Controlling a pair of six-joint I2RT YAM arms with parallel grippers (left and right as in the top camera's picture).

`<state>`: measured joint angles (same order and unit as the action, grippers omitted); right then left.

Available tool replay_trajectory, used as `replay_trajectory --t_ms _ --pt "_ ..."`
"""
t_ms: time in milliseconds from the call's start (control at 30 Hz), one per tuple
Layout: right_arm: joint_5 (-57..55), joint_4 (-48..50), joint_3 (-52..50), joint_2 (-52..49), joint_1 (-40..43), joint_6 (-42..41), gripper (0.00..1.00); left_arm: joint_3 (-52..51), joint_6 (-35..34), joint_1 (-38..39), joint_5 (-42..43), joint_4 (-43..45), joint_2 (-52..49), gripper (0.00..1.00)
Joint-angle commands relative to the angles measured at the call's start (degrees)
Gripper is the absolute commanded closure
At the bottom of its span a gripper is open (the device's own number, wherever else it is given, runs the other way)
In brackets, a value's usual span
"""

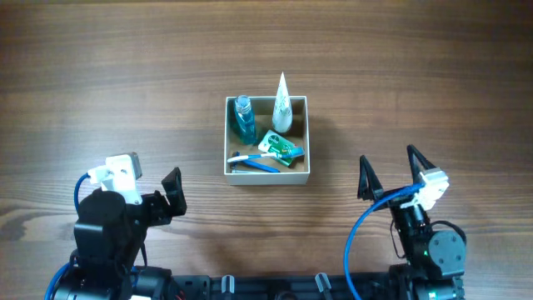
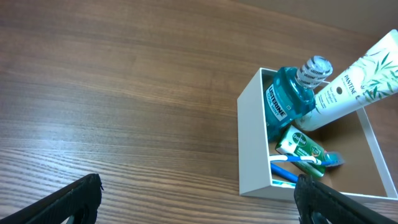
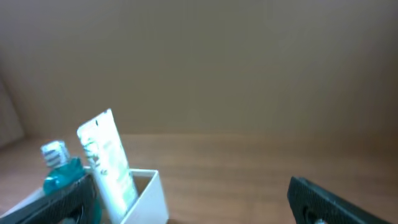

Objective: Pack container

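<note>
1. Position of parts. The container (image 1: 266,178) stands near the middle of the bench (image 1: 125,67), forward of both arms, between them and well apart from each. Its outer walls are white and its inside is tan.

2. Contents. A teal mouthwash bottle (image 2: 287,102) stands in one far corner. A white tube (image 2: 354,84) stands in the other far corner, apart from the bottle. A small green pack (image 2: 301,146), a blue toothbrush (image 2: 305,160) and a second blue, brush-like item lie flat on the floor of the container, toward its near side.

3. Legible markings, left wrist view only. The bottle label reads LISTERINE. The tube reads PANTENE, beside a green leaf print. The green pack carries print too small to read.

4. Left hand (image 2: 198,180). It is spread wide: the two fingers sit at the lower corners of the left wrist view with bare bench and a corner of the container between them. It grips nothing.

5. Right hand (image 1: 387,158). Its fingers stand apart in a V in the overhead view. It is empty.

6. Differences between views. The overhead view shows all five items and both arms, but no readable text. The right wrist view is blurred and low. It shows only one corner of the container, the bottle top and the tube rising above the rim.
</note>
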<state>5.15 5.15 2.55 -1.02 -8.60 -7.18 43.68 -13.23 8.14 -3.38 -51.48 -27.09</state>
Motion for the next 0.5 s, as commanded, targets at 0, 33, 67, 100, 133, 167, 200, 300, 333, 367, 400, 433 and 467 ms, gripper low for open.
replay_trajectory --t_ms 0,33,67,100,133,167,200,300,333,367,400,433,467 --pt "4.2 -0.2 -2.3 0.8 -0.3 12.6 0.00 -0.2 -0.7 -0.3 -1.0 0.0 0.1 0.00" --pt "5.5 -2.5 -2.3 0.8 -0.3 16.0 0.00 -0.2 -0.7 -0.3 -1.0 0.0 0.1 0.00" --pt "5.5 -4.7 -2.3 0.8 -0.3 17.2 0.00 -0.2 -0.7 -0.3 -1.0 0.0 0.1 0.00" --pt "5.5 -4.4 -2.2 0.8 -0.3 17.1 0.00 -0.2 -0.7 -0.3 -1.0 0.0 0.1 0.00" --pt "5.5 -4.3 -2.2 0.8 -0.3 17.2 0.00 -0.2 -0.7 -0.3 -1.0 0.0 0.1 0.00" --pt "5.5 -4.3 -2.2 0.8 -0.3 17.6 0.00 -0.2 -0.7 -0.3 -1.0 0.0 0.1 0.00" --pt "5.5 -4.3 -2.2 0.8 -0.3 17.6 0.00 -0.2 -0.7 -0.3 -1.0 0.0 0.1 0.00" --pt "5.4 -4.3 -2.2 0.7 -0.3 17.6 0.00 -0.2 -0.7 -0.3 -1.0 0.0 0.1 0.00" --pt "5.5 -4.3 -2.2 0.5 -0.3 17.6 0.00 -0.2 -0.7 -0.3 -1.0 0.0 0.1 0.00" --pt "5.4 -4.3 -2.2 0.4 -0.3 17.6 0.00 -0.2 -0.7 -0.3 -1.0 0.0 0.1 0.00" --pt "5.4 -4.3 -2.2 0.3 -0.3 17.6 0.00 -0.2 -0.7 -0.3 -1.0 0.0 0.1 0.00" --pt "5.5 -4.3 -2.2 0.3 -0.3 17.6 0.00 -0.2 -0.7 -0.3 -1.0 0.0 0.1 0.00" --pt "5.5 -4.3 -2.2 0.2 -0.3 17.6 0.00 -0.2 -0.7 -0.3 -1.0 0.0 0.1 0.00"
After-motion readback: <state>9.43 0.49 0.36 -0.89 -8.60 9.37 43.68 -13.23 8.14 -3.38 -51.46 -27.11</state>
